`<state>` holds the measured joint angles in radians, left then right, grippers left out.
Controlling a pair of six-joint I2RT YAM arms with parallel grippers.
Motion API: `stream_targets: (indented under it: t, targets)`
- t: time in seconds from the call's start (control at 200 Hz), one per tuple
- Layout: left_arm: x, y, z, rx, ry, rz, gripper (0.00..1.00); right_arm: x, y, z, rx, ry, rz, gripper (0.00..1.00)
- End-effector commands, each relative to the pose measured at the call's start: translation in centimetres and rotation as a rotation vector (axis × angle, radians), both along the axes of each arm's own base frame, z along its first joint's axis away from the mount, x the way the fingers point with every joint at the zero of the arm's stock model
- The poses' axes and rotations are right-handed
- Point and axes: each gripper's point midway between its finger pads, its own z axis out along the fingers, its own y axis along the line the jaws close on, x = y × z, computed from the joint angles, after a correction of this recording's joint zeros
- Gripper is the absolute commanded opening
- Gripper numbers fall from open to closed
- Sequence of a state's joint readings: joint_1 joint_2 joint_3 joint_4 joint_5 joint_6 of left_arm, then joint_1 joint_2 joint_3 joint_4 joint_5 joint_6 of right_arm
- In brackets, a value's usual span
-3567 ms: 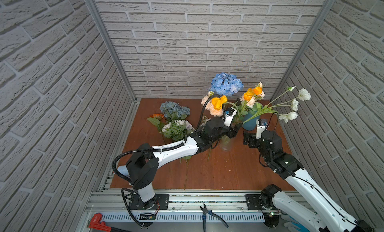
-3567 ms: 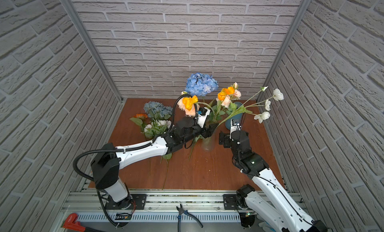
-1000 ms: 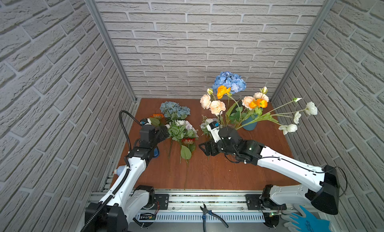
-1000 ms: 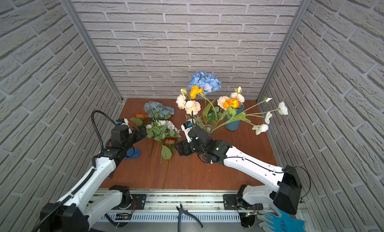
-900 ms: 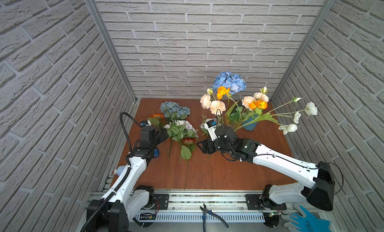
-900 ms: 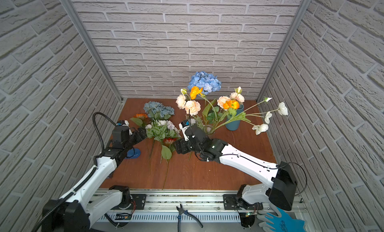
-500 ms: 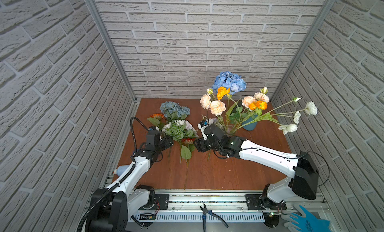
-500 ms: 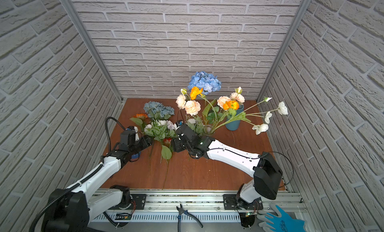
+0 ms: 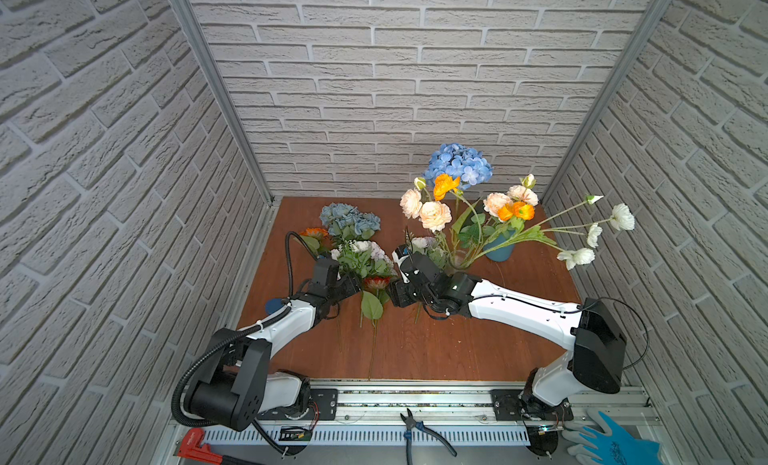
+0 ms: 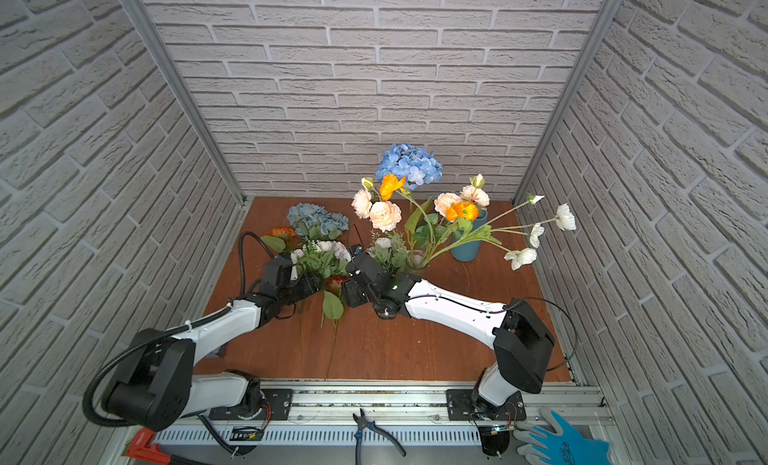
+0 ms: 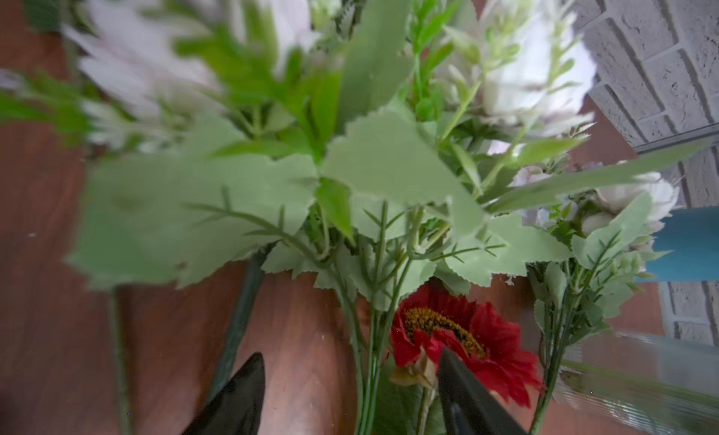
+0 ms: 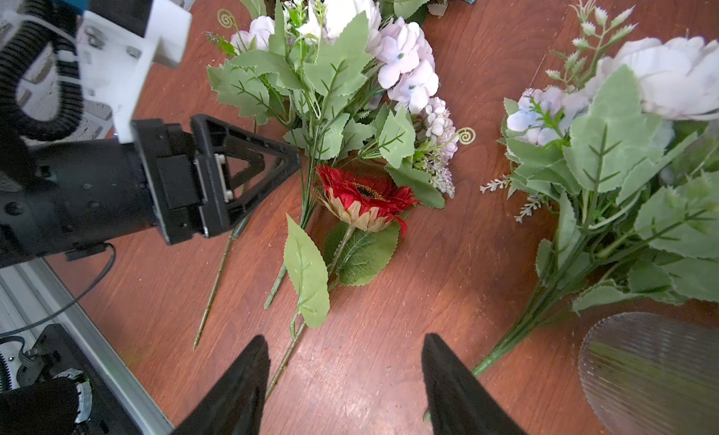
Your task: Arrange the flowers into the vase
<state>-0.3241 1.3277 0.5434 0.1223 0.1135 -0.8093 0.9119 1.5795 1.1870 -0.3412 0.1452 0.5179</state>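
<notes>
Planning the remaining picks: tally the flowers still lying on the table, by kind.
Blue hydrangea: 1
Orange daisy: 1
Red daisy: 1
Lilac-white bunches: 2
Total: 5

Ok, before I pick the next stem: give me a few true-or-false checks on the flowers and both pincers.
1. The red daisy lies on the table. True.
2. The right pincer is shut on a stem. False: its jaws stand apart, gripping nothing.
3. Both blue hydrangeas are in the vase. False: the paler hydrangea lies on the table.
4. In both top views the white poppies lean out to the right. True.
5. The left pincer is open, at the stems of the lilac-white bunch. True.
</notes>
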Motion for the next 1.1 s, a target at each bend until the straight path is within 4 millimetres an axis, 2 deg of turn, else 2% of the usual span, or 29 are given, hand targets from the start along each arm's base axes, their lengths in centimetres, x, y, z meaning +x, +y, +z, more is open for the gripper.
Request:
stream_targets:
  t: [0.0, 0.145, 0.365, 0.53, 0.785, 1.095]
  targets:
    - [2.4, -1.6, 2.7, -0.048, -0.112, -0.018, 0.70, -0.3, 0.1, 0.5, 0.019, -0.009, -0.010, 0.64]
    - [3.2, -1.7, 2.0, -0.021, -0.105, -0.014, 0.68, -0.1, -0.3, 0.9, 0.014, -0.030, -0.018, 0.64]
    - [4.0, -0.6, 0.2, 0.059, -0.073, 0.039, 0.61, 0.0, -0.7, 1.8, 0.014, -0.055, -0.024, 0.64]
    - [4.8, -0.7, 0.0, 0.069, -0.085, 0.045, 0.59, 0.0, -0.9, 2.2, 0.016, -0.067, -0.025, 0.64]
    - [4.8, -0.9, 0.8, 0.061, -0.099, 0.036, 0.33, 0.0, -1.2, 2.5, 0.015, -0.075, -0.030, 0.64]
    - [4.7, 0.3, 3.8, 0.092, -0.176, 0.065, 0.07, -0.1, -1.2, 2.9, 0.017, -0.084, -0.024, 0.64]
